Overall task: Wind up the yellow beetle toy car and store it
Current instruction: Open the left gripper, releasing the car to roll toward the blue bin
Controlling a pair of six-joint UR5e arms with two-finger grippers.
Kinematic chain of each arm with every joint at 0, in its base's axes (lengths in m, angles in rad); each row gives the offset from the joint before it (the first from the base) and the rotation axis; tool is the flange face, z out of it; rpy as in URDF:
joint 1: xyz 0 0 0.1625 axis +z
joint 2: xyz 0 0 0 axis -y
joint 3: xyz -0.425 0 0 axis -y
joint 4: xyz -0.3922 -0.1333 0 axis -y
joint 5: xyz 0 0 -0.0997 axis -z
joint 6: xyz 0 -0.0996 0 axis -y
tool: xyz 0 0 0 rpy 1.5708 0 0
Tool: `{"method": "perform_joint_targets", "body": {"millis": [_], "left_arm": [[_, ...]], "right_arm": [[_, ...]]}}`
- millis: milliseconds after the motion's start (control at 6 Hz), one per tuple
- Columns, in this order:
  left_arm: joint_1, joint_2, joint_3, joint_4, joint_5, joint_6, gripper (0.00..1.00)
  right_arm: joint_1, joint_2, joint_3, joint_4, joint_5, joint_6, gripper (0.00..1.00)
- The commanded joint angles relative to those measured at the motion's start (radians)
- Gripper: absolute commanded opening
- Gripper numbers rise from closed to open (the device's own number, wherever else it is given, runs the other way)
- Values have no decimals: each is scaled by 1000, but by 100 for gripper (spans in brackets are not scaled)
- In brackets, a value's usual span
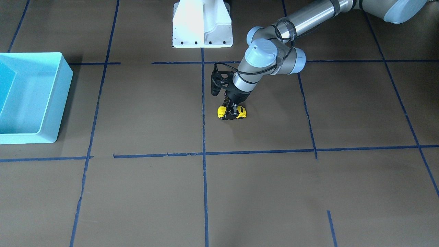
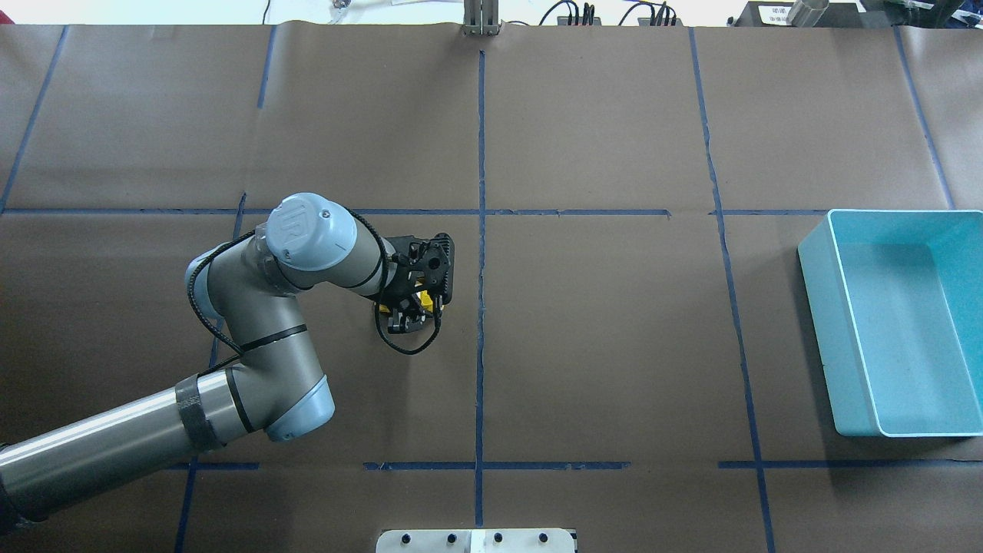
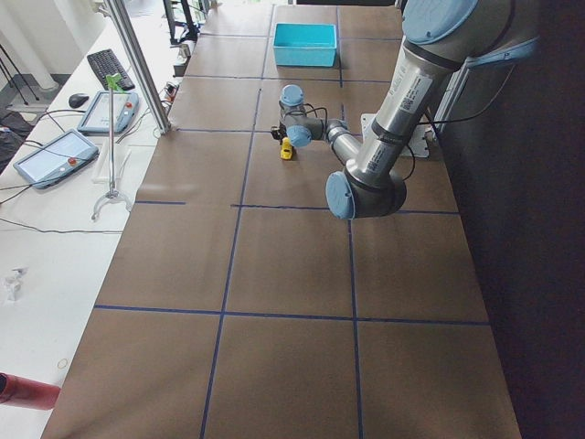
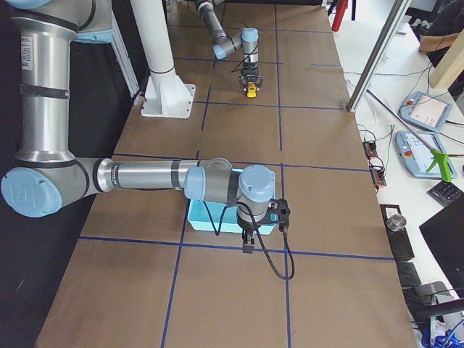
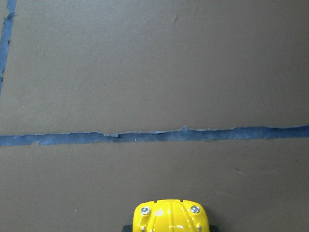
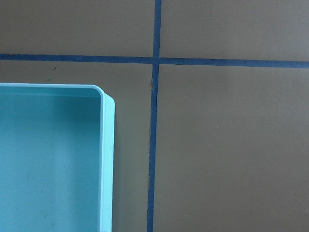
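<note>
The left gripper (image 1: 232, 112) is down on the car (image 1: 241, 112), fingers closed against its sides. The car sits wheels-down on the table (image 1: 274, 192), well apart from the bin (image 1: 56, 103). The right gripper (image 4: 248, 243) hangs over a corner of the bin; how far it is open cannot be told. Judged progress: the car is grasped, winding cannot be confirmed, and storage in the bin remains to be done.

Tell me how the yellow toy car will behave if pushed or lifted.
The yellow beetle toy car sits on wheels, so a push would likely roll it. Far smaller than the turquoise bin, it's probably light. Its glossy rounded shell may slip if gripped loosely.
</note>
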Motion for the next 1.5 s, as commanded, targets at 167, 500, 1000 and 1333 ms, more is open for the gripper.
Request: {"method": "perform_joint_targets", "body": {"millis": [167, 500, 1000, 1333], "left_arm": [[-77, 120, -4, -131, -120, 4, 2], [-112, 154, -20, -167, -181, -11, 99], [-129, 173, -23, -177, -185, -11, 100], [-161, 174, -45, -162, -192, -31, 100]], "right_arm": [[0, 0, 1, 0, 2, 0, 100], [0, 0, 1, 0, 2, 0, 100], [0, 2, -1, 2, 2, 0, 100], [0, 0, -2, 0, 2, 0, 100]]}}
